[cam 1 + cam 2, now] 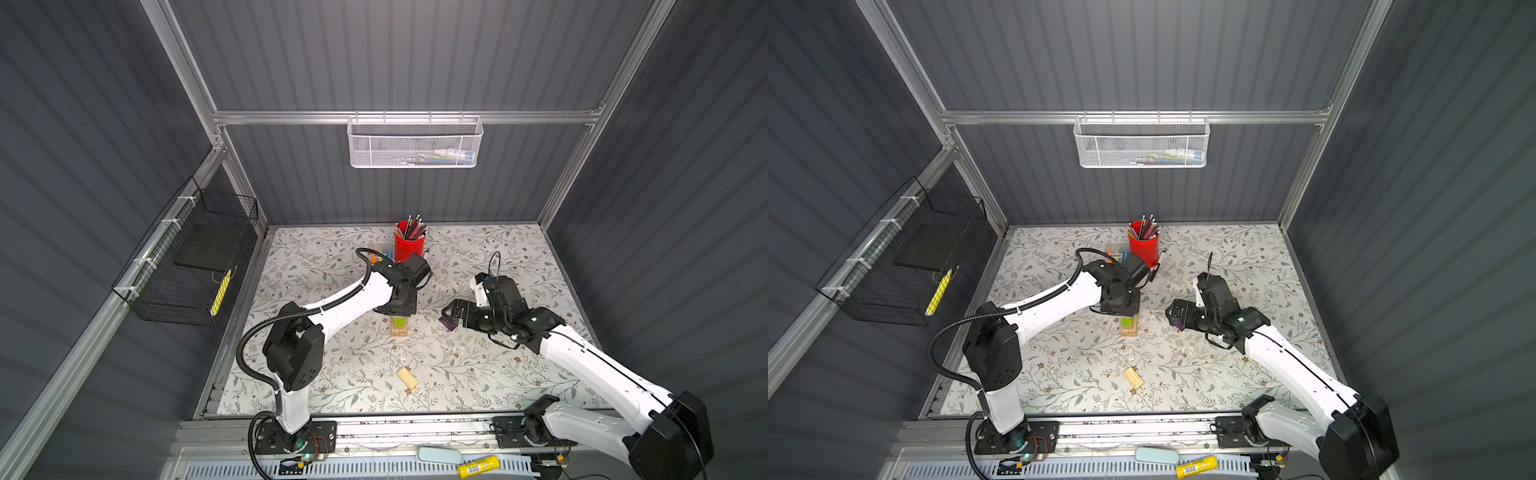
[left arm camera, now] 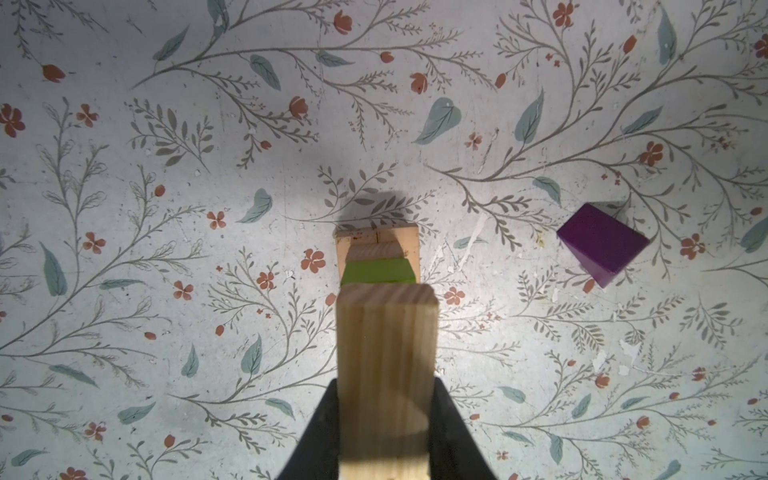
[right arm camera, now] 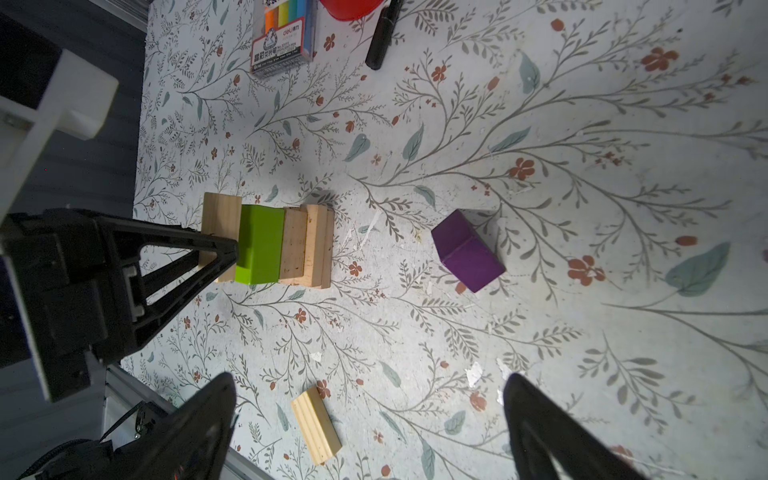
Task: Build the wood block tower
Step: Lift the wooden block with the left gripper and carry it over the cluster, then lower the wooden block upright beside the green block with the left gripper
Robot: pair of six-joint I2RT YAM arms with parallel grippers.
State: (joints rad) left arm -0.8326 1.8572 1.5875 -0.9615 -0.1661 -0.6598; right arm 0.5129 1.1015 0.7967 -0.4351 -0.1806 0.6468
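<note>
The tower (image 1: 400,328) stands mid-table: pale wood bricks (image 3: 307,245) with a lime-green brick (image 3: 259,245) on them. My left gripper (image 2: 386,380) is shut on another pale wood block (image 2: 386,340), held flat right over the green brick (image 2: 376,272) and meeting its top in the right wrist view. The purple block (image 3: 467,249) lies on the table to the tower's right, in both top views just under my right gripper (image 1: 451,311). That gripper (image 3: 370,399) is open and holds nothing. A loose pale block (image 1: 407,377) lies nearer the front edge.
At the back of the table stands a red pencil cup (image 1: 409,245), with a clear marker box (image 3: 282,37) and a black marker (image 3: 382,37) beside it. A white mesh basket (image 1: 415,141) hangs on the back wall, a black wire basket (image 1: 195,257) on the left wall.
</note>
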